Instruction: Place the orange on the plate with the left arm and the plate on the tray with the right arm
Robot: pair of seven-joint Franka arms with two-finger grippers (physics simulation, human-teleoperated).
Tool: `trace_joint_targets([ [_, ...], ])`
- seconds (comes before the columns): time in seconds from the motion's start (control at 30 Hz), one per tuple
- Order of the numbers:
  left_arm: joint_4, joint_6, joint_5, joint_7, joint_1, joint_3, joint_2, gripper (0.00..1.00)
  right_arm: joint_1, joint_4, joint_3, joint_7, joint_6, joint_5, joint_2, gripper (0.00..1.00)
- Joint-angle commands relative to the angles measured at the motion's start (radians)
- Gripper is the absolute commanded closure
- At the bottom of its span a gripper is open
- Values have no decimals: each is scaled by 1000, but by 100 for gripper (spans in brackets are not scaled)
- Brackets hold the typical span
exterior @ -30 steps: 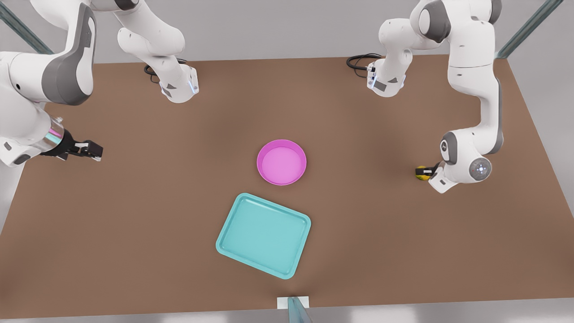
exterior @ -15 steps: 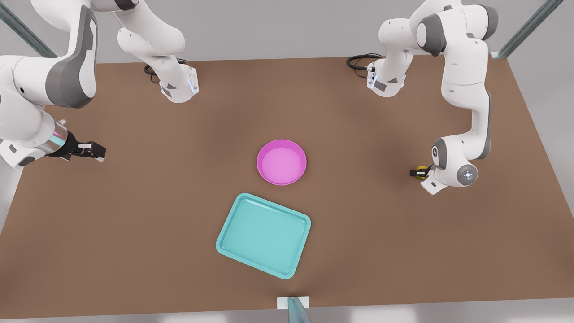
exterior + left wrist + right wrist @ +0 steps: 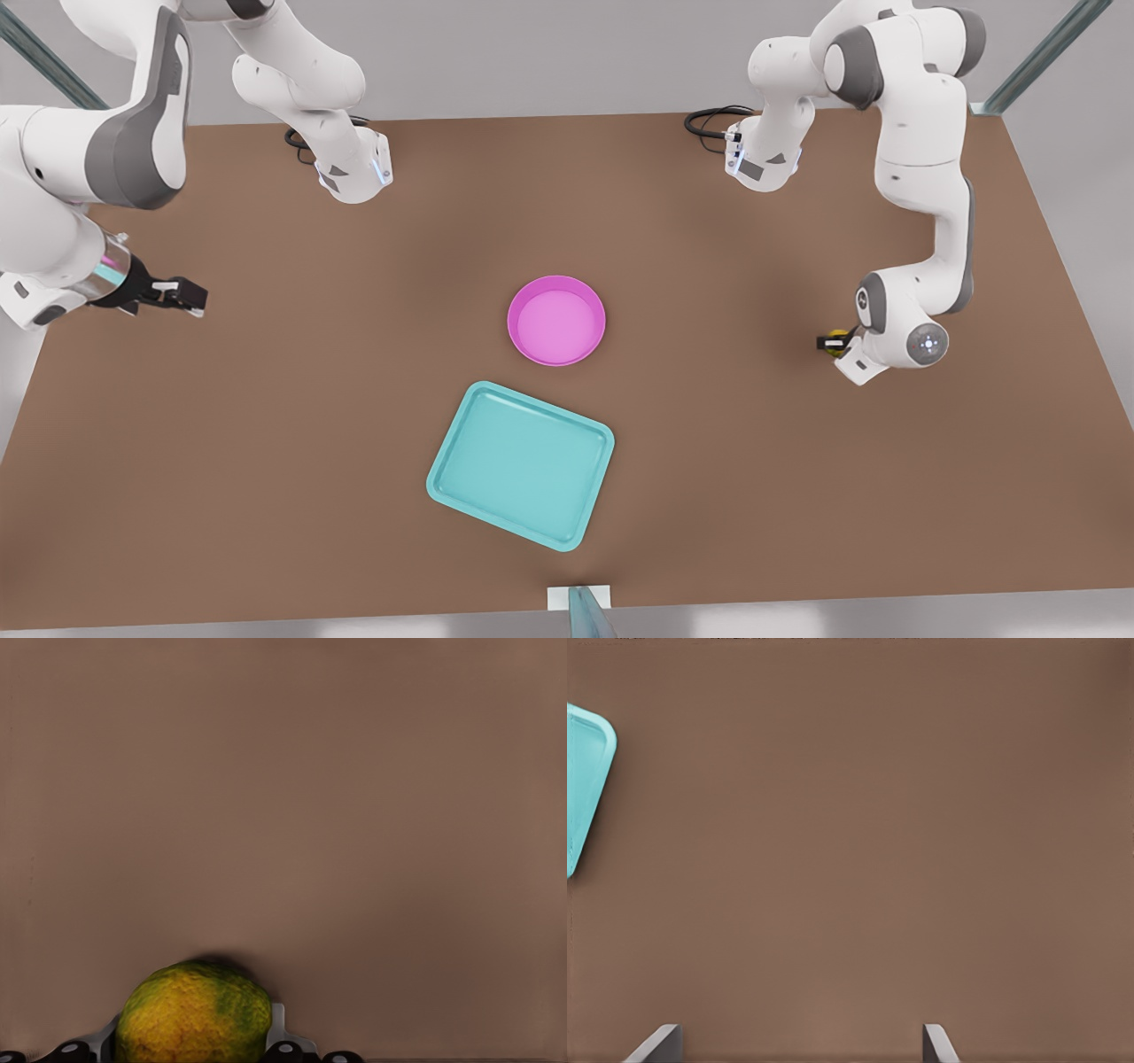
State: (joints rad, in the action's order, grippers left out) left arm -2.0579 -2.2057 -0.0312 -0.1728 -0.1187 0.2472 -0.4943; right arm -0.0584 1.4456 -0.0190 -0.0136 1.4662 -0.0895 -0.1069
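while the left gripper (image 3: 831, 342) clenched the orange (image 3: 195, 1013) far from the plate (image 3: 556, 320) (right gripper (image 3: 182, 297) open, waiting), a shallow hold risked dropping it.

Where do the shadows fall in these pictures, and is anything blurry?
Front view: soft dark patches on the table around the plate and beside the tray. Left wrist view: a small dark shadow behind the orange, its skin crisp. Right wrist view: evenly lit, the finger tips look crisp.
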Motion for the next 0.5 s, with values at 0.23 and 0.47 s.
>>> trace_joint_targets([
  [0.23, 186, 130, -15, 515, -243, -413, 109, 32, -29, -8, 2, 6, 0, 59, -10, 0],
  [0.47, 436, 112, -7, 901, -533, -411, -110, 32, -28, -1, 2, 6, 2, 59, -30, 0],
])
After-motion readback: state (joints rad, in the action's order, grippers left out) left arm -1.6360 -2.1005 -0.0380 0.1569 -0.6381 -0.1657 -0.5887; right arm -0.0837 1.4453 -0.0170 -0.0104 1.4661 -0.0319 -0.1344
